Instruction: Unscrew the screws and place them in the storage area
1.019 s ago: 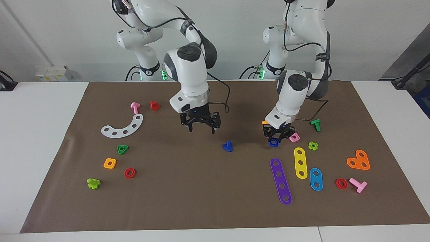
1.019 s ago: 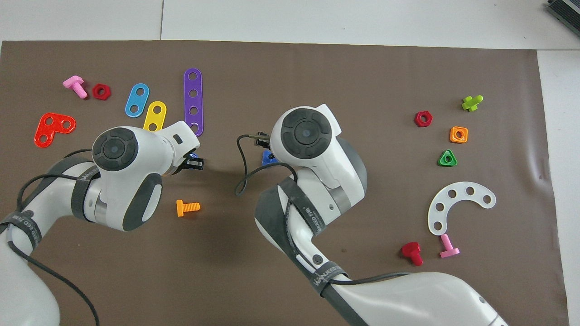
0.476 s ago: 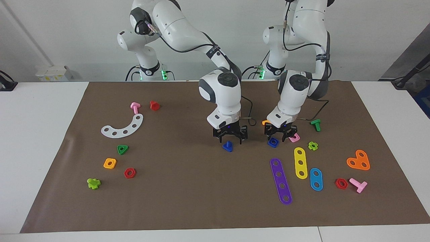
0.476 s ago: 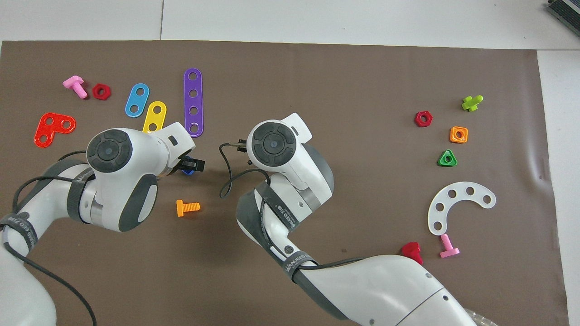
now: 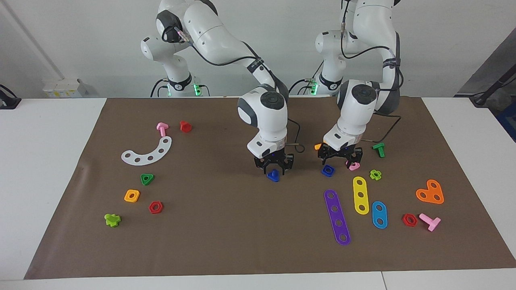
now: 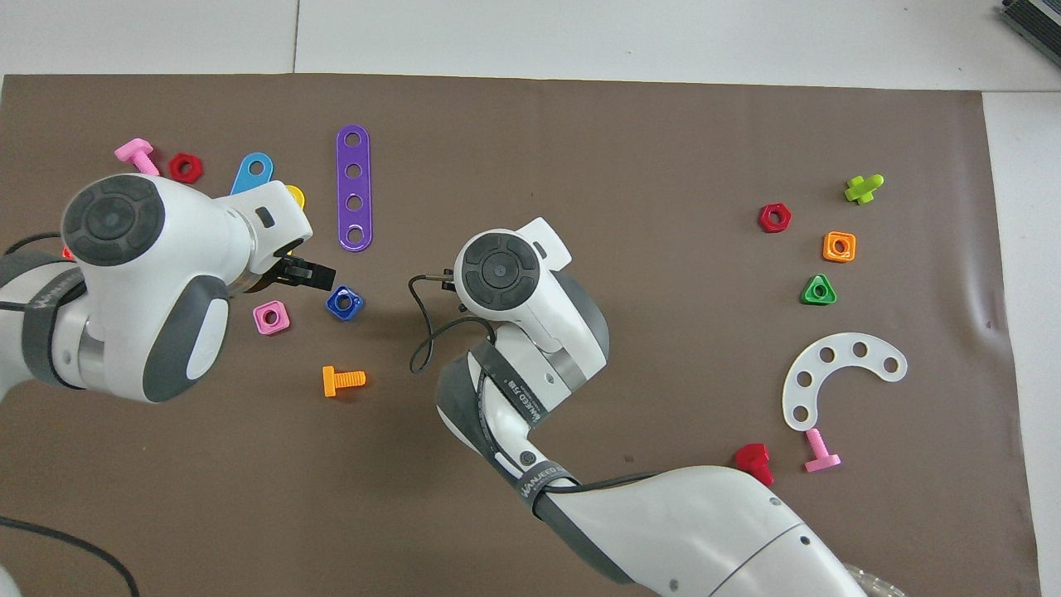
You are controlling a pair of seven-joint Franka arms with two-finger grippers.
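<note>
The dark-blue bolt (image 5: 273,175) stands head down on the brown mat near the table's middle. My right gripper (image 5: 273,168) is low over it, open, with a finger on each side of the shaft. In the overhead view the right hand (image 6: 497,269) hides the bolt. My left gripper (image 5: 340,158) is open and empty, just above the dark-blue square nut (image 5: 328,170) (image 6: 344,303) and a pink square nut (image 5: 354,166). The storage area (image 5: 169,181) is bare mat among the white curved strip (image 5: 147,152), green triangular nut (image 5: 147,179), orange square nut (image 5: 132,195) and red hex nut (image 5: 155,207).
Purple (image 5: 337,216), yellow (image 5: 360,195) and blue (image 5: 379,214) strips lie at the left arm's end, farther from the robots than the blue nut. An orange bolt (image 6: 342,380), a green bolt (image 5: 379,150) and a lime flower nut (image 5: 375,174) lie around the left gripper.
My right gripper moved a little sideways over the dark-blue bolt and came down around it. My left gripper let go of the blue square nut and lifted slightly.
</note>
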